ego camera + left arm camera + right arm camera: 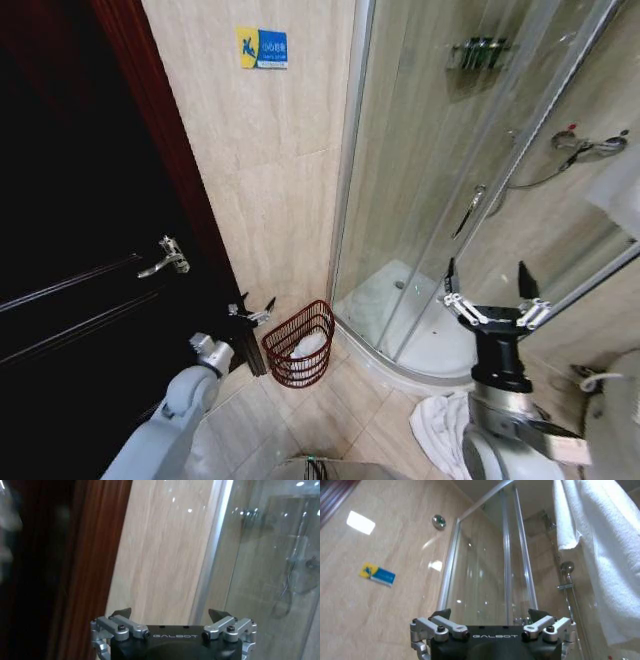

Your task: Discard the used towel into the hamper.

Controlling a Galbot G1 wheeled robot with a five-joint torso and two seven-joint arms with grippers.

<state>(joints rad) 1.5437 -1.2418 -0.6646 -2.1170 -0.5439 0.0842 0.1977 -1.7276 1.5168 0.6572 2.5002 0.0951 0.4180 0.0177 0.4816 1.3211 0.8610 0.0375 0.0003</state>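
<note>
Two grippers are showing in the head view, and both are holding nothing. The left gripper [252,309] is hovering low beside the dark door [80,250], just next to the rim of the hamper [283,352], with its fingers spread apart. The hamper is standing on the tiled floor [360,410] in the corner between the door and the shower cabin [470,200], and something white is lying inside it already — I am judging it to be a towel, but I cannot tell whether it is the used one. The right gripper [490,295] is raised higher, in front of the shower glass, and its fingers are wide open. A crumpled white towel [440,430] is lying on the floor near the base of the right arm, well apart from the hamper.

From the left wrist view, the left gripper's fingers are standing wide, pointing toward the beige wall [160,555] and the door frame.

From the right wrist view, the right gripper is also wide open and pointing up at the shower glass; a white hanging towel [600,555] is showing at the side.

Judging the progress: if the towel on the floor is the used one, it is not yet picked up, so grasping, carrying and dropping are all remaining.
</note>
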